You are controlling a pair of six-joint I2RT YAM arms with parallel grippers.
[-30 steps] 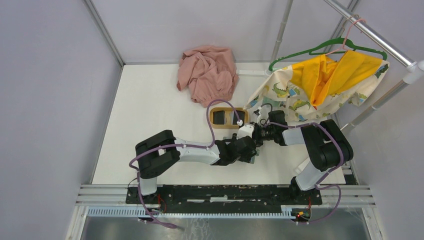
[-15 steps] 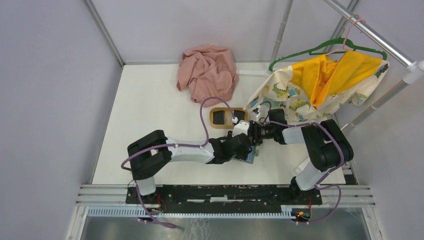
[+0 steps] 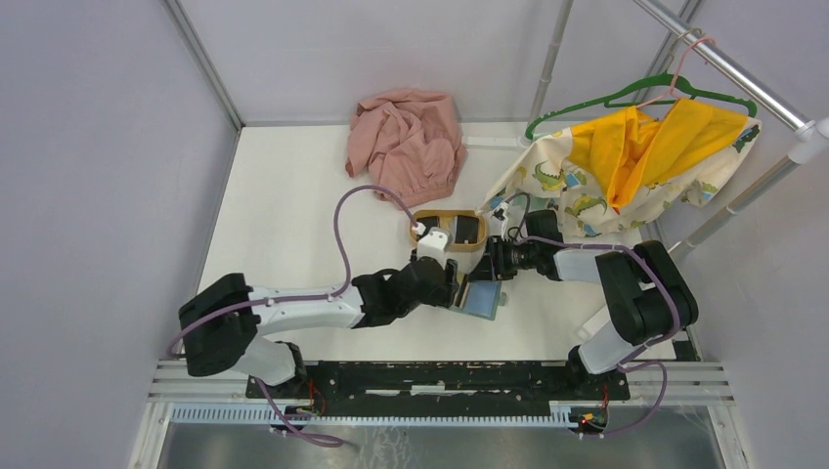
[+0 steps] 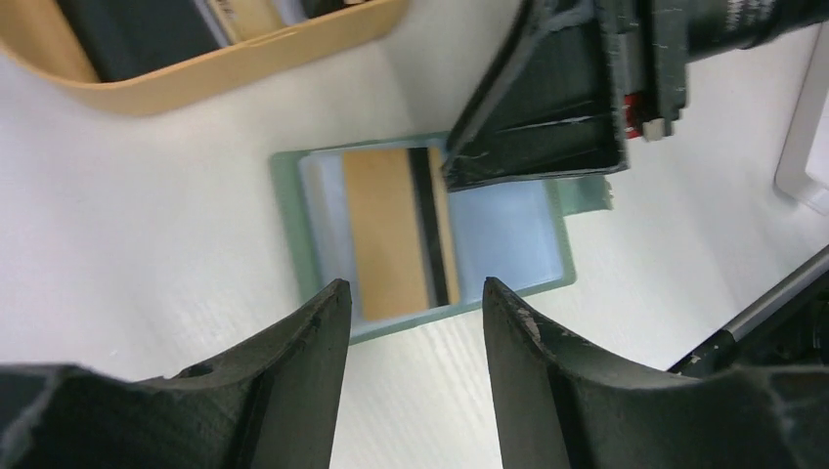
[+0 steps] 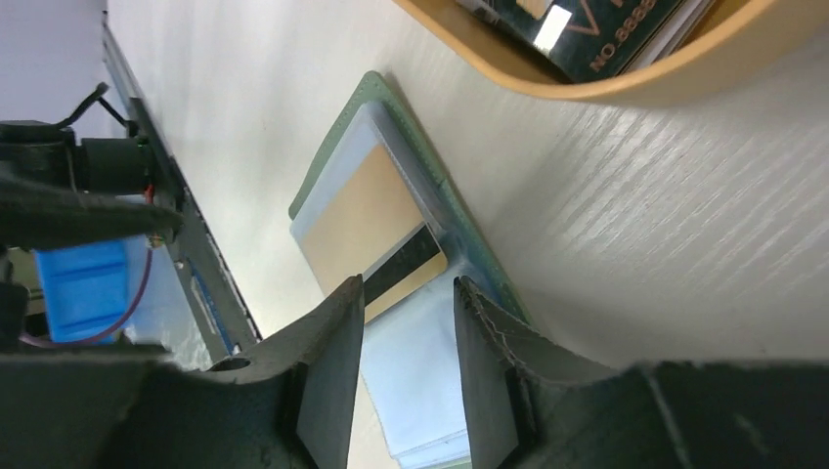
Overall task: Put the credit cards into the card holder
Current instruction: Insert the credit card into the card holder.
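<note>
The card holder lies open on the table, grey-green with a blue-grey inside. A gold-tan credit card with a dark stripe sits in its left half, also in the right wrist view. My left gripper is open and empty, just short of the holder's near edge. My right gripper is open, its fingertips down at the holder's far edge. Black credit cards lie in the oval tan wooden tray.
The tray stands just behind the holder. A pink cloth lies at the back. A dinosaur-print and yellow garment hangs from a green hanger at the right. The metal rail runs along the near edge.
My left arm has swung left and pulled its gripper back off the holder, which now shows open with the gold card in it. The right gripper has stayed at the holder.
</note>
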